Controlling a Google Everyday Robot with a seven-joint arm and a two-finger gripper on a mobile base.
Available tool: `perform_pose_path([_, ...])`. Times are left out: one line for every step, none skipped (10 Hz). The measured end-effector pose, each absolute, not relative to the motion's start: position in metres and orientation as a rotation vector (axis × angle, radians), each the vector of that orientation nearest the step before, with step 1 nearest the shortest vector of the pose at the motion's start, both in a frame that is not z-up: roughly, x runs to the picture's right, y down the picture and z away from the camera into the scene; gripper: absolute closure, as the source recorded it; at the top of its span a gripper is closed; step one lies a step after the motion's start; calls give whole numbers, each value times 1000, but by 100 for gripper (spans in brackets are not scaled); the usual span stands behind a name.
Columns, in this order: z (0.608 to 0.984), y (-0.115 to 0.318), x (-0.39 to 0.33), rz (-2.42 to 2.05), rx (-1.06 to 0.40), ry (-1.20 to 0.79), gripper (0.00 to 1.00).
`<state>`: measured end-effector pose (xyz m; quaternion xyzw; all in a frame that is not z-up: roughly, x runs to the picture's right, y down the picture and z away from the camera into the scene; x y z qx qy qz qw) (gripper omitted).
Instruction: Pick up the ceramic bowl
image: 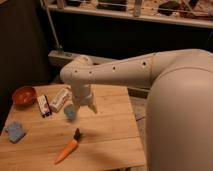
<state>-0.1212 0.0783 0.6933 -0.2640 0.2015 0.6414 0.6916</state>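
Camera view: the tool [90,106] points down over the wooden tabletop [112,132], just right of a small pale blue cup [70,112]. The tool is partly open. Above it, the white arm [115,75] runs off to the right into a broad white body [180,115].

Just behind and left of the cup lies a white packet [60,99]. A darker packet [44,106] lies beside that one, further left of the cup. Both carry print, but none of it can be read.

The ceramic bowl [23,95] stands upright left of the cup, beyond both packets, near the far left corner of the tabletop and well apart from the tool. It is small and round, glossy orange-red outside and darker inside.

In front of the cup lies a carrot [67,149], its dark top end pointing back toward the cup. To the front left of the cup, near the tabletop's left edge, lies a small blue pad [16,131].
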Motion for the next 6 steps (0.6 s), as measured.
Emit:
perform_pose_path([687,63,-134,1421,-589,413,35])
perform_pose_path([678,40,-151,1401,-589,368,35])
perform_pose_path([671,17,-168,1384,-590,336,35])
perform_pose_path([665,-3,-182,1369,-590,314,35])
perform_pose_path([662,-20,-193,1354,-584,302,35])
perform_pose_path([658,-39,-213,1333,-580,286,35])
